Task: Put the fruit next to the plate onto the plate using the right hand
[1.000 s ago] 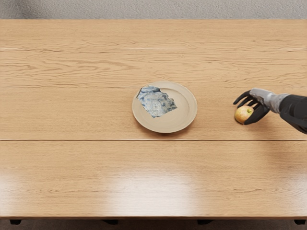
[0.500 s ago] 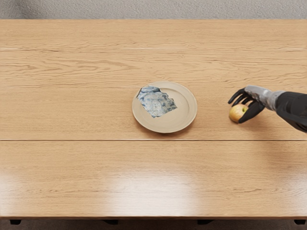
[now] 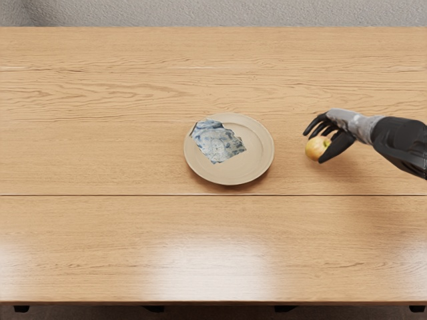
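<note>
A small, round yellow fruit [image 3: 315,148] is gripped in the curled fingers of the right hand [image 3: 331,131], to the right of the plate [image 3: 257,165] and clear of its rim; the tan plate, on a wooden table [image 3: 133,233], carries a blue-grey mottled patch [image 3: 217,142]; hand and fruit have shifted left, nearer the plate, since half a second ago.

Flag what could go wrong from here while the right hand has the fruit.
The right hand wraps the fruit only partly; being round, it may slip out and roll across the table. The fruit is beside the plate, apart from it, so an early release would miss. The plate looks shallow; a dropped fruit could roll off.
</note>
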You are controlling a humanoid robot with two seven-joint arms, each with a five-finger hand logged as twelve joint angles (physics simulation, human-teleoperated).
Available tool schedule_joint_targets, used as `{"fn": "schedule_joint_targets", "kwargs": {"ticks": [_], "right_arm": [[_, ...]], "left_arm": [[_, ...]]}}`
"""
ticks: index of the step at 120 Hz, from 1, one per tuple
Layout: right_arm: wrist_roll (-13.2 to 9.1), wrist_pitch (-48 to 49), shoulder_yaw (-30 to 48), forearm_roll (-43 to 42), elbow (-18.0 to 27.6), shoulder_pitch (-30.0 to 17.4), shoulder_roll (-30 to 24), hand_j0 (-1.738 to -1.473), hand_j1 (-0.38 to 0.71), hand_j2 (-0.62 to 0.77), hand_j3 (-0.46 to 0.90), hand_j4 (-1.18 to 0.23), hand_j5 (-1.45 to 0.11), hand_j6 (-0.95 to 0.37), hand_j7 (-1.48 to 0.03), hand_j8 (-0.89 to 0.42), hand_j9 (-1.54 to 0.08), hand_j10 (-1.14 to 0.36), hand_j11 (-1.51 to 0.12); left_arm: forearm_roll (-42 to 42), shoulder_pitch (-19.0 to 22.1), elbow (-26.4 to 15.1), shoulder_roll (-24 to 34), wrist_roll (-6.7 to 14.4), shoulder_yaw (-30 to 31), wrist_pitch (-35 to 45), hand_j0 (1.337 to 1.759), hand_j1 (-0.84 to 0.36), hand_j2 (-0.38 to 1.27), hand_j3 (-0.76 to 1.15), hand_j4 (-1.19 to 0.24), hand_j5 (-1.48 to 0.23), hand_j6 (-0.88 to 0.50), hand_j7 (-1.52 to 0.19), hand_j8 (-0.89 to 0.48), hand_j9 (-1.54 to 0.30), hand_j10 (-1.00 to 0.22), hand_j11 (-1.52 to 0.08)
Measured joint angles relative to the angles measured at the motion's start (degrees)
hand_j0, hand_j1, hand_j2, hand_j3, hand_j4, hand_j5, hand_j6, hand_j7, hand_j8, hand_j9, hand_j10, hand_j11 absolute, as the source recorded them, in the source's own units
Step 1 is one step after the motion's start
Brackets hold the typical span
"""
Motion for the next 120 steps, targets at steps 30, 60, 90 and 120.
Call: {"fn": "schedule_joint_targets", "kwargs": {"ticks": [30, 60, 90, 120], "right_arm": [[-1.32, -0.33, 0.02, 0.89, 0.12, 1.86, 3.11, -1.658, 0.22, 0.09, 0.0, -0.52, -0.7, -0.49, -0.69, -0.4, -0.69, -0.53, -0.69], [-1.67, -0.31, 0.02, 2.16, 0.69, 3.69, 4.54, -1.658, 0.22, 0.09, 0.0, -0.52, -0.7, -0.48, -0.69, -0.4, -0.69, -0.53, -0.69], [-1.72, -0.46, 0.03, 3.62, 1.26, 5.23, 6.67, -1.658, 0.22, 0.09, 0.0, -0.52, -0.7, -0.49, -0.69, -0.4, -0.69, -0.53, -0.69], [-1.73, -2.23, 0.25, 5.73, 1.28, 5.97, 9.7, -1.658, 0.22, 0.09, 0.0, -0.52, -0.7, -0.49, -0.69, -0.4, -0.69, -0.53, -0.69]], "left_arm": [[-0.01, 0.0, -0.01, 0.0, 0.0, 0.0, 0.0, 1.658, 0.34, 0.0, 0.0, -0.01, -0.01, -0.01, -0.01, -0.01, -0.01, -0.01, -0.01], [0.0, 0.0, -0.01, 0.0, 0.0, 0.01, 0.0, 1.658, 0.34, 0.0, 0.0, -0.01, -0.01, -0.01, -0.01, -0.01, -0.01, -0.01, -0.01], [0.01, 0.0, -0.01, 0.0, 0.0, 0.02, 0.0, 1.658, 0.34, 0.0, 0.0, -0.01, -0.01, -0.01, -0.01, -0.01, -0.01, -0.01, -0.01], [-0.01, 0.0, 0.0, 0.0, 0.0, 0.01, 0.0, 1.658, 0.34, 0.0, 0.0, -0.01, -0.01, -0.01, -0.01, -0.01, -0.01, -0.01, -0.01]]}}
